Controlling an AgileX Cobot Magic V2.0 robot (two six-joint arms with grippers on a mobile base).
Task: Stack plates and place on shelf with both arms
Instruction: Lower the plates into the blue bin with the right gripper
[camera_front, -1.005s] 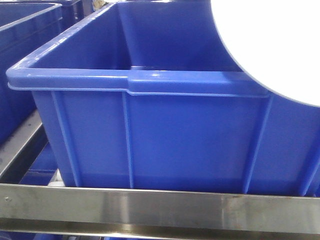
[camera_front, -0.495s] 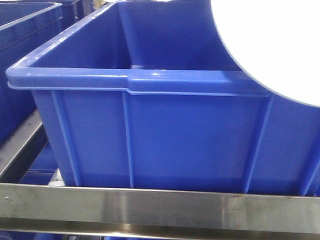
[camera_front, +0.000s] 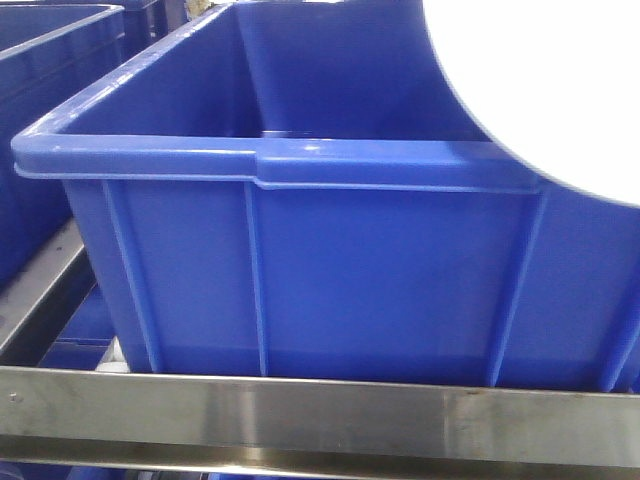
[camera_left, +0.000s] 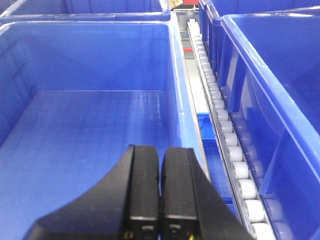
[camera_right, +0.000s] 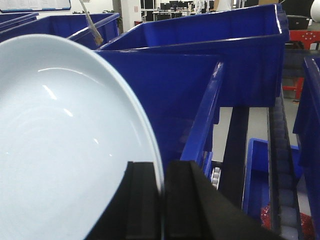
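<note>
A pale bluish-white plate (camera_right: 60, 140) fills the left of the right wrist view, tilted on edge, its rim pinched between the black fingers of my right gripper (camera_right: 162, 167), which is shut on it. In the front view the same plate (camera_front: 540, 80) shows as a bright white disc at the top right, in front of a blue crate. The shelf's brushed-metal front rail (camera_front: 300, 415) runs along the bottom of that view. My left gripper (camera_left: 160, 152) is shut with nothing in it and hangs over the inside of a blue crate (camera_left: 90, 115).
A big blue ribbed crate (camera_front: 300, 270) stands on the shelf just behind the rail, with another at the far left. A white roller track (camera_left: 225, 135) runs between crates. More blue crates (camera_right: 200, 55) stand behind the plate.
The plate's lower edge in the front view has crept very slightly upward; nothing else has visibly moved.
</note>
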